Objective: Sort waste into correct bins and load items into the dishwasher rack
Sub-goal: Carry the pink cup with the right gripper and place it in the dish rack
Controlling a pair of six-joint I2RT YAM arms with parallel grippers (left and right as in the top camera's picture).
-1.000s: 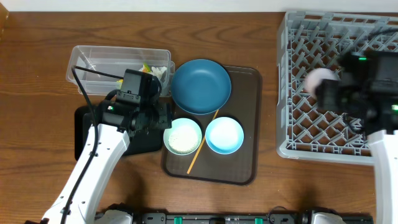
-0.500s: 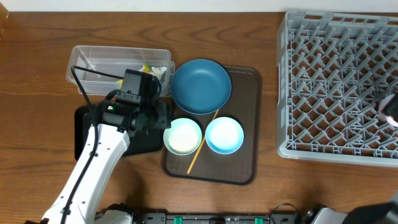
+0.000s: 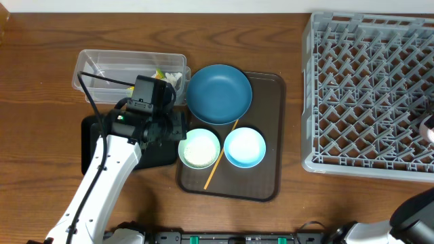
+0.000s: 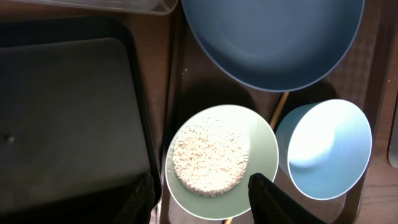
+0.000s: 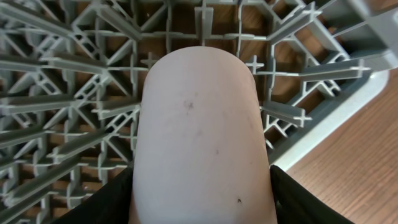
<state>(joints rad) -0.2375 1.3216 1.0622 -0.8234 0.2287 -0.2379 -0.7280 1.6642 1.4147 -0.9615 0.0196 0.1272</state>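
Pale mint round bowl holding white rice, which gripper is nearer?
Left. The left gripper hangs open above the pale mint bowl; the right gripper is far off at the grey plastic rack's right edge, holding a pinkish-white cup.

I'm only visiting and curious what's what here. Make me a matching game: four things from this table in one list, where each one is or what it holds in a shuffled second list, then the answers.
Things
1. pale mint bowl
2. light blue bowl
3. pinkish-white cup
4. snack wrapper

Places or states
A. inside the clear tub
B. held in the right gripper, over the grey rack
C. empty, on the brown tray
D. holds white rice

Pairs: 1-D, 2-C, 3-B, 4-A
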